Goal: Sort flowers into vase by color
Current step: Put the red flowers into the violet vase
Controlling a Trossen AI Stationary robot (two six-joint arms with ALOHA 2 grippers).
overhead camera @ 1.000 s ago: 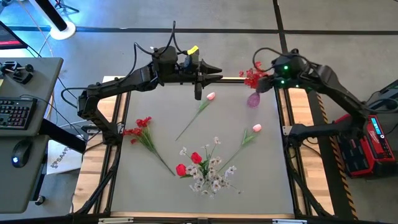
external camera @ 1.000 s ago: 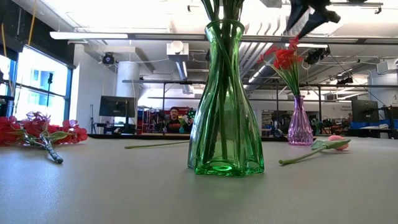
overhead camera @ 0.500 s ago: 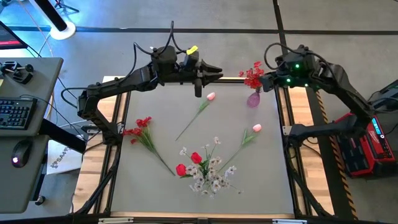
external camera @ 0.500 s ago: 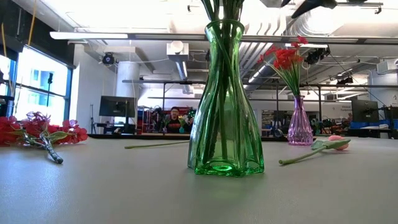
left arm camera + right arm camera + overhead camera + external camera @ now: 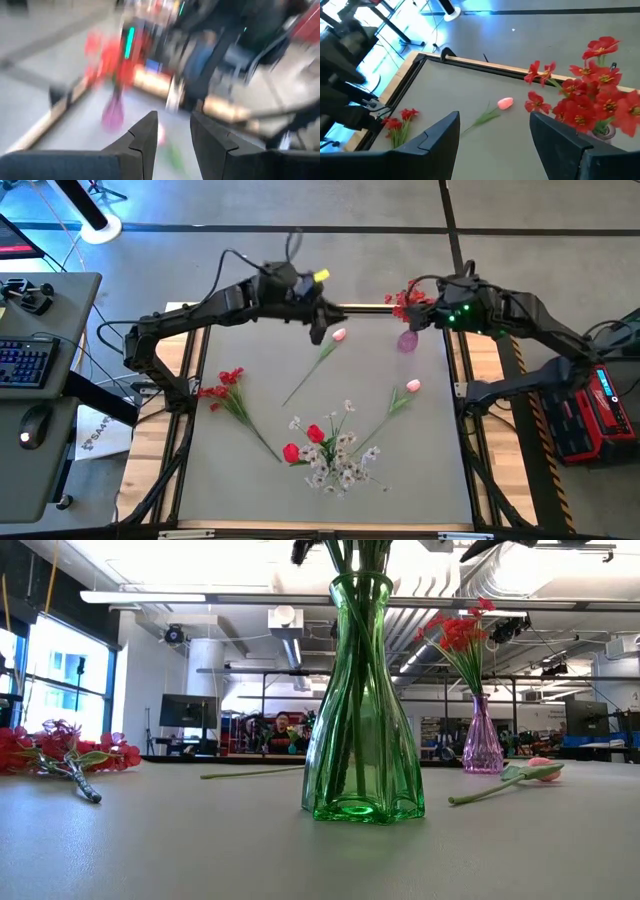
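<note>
I have the right gripper (image 5: pixel 492 132) above the table's (image 5: pixel 250 370) far right corner, jaws wide and empty, just beside the red blossoms (image 5: pixel 406 302) standing in the pink vase (image 5: pixel 407 341). My left gripper (image 5: pixel 173 132) hangs over the far edge with jaws narrowly parted, nothing between them. On the table lie two pink tulips (image 5: pixel 339 335) (image 5: pixel 412 386) and a red spray (image 5: pixel 228 383). The green vase (image 5: pixel 361 700) near the front edge holds red tulips (image 5: pixel 303 442) and white sprigs (image 5: pixel 340 463).

Left wrist view smeared throughout; green vase's flowers cropped by low view's top edge; grippers mostly cropped there.
</note>
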